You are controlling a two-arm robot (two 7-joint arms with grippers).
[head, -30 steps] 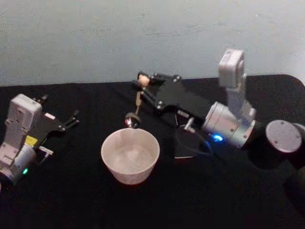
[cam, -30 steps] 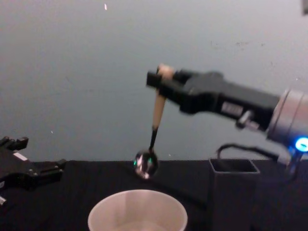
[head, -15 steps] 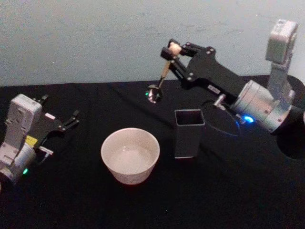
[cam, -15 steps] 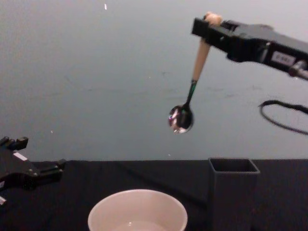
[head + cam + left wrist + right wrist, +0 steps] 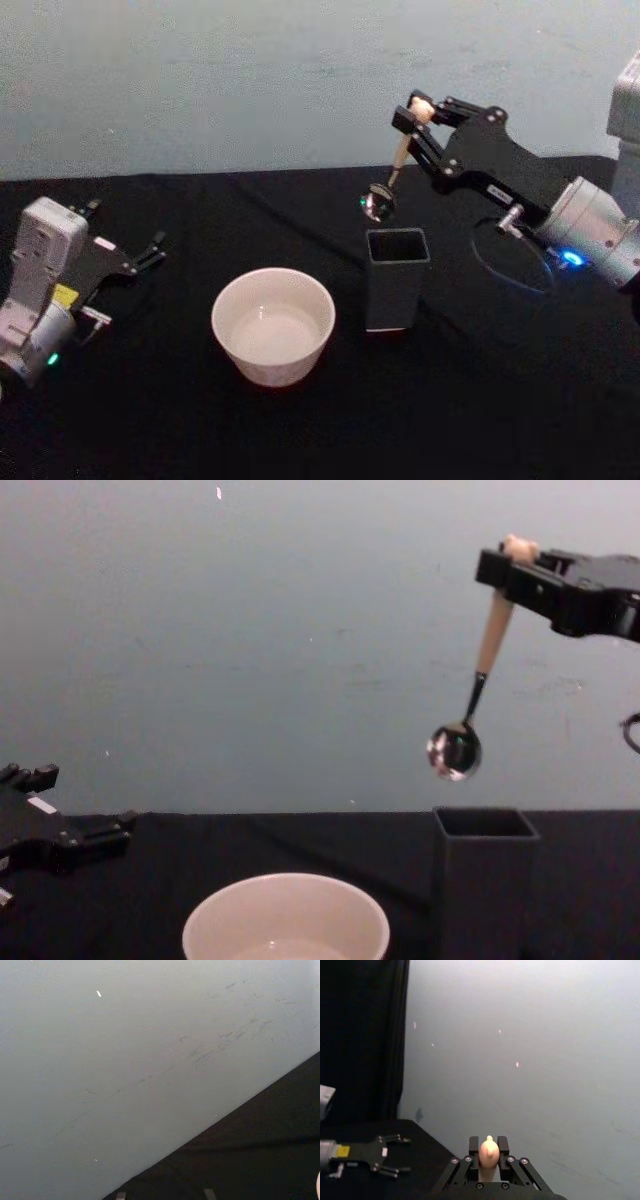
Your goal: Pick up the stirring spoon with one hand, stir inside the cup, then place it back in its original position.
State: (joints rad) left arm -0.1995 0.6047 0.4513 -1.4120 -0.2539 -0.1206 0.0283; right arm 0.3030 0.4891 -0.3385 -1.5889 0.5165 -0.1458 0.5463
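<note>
I am gripping the beige-handled metal stirring spoon (image 5: 484, 665) in the right gripper (image 5: 418, 114) above the dark grey square holder (image 5: 395, 292), apparently to reseat it, with the left gripper (image 5: 150, 252) idling open at left.

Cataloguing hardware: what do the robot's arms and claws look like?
The left claw and right claw are black linkages on silver-grey wrists. The left wrist has a yellow label and green light; the right wrist a blue light and black cable.
</note>
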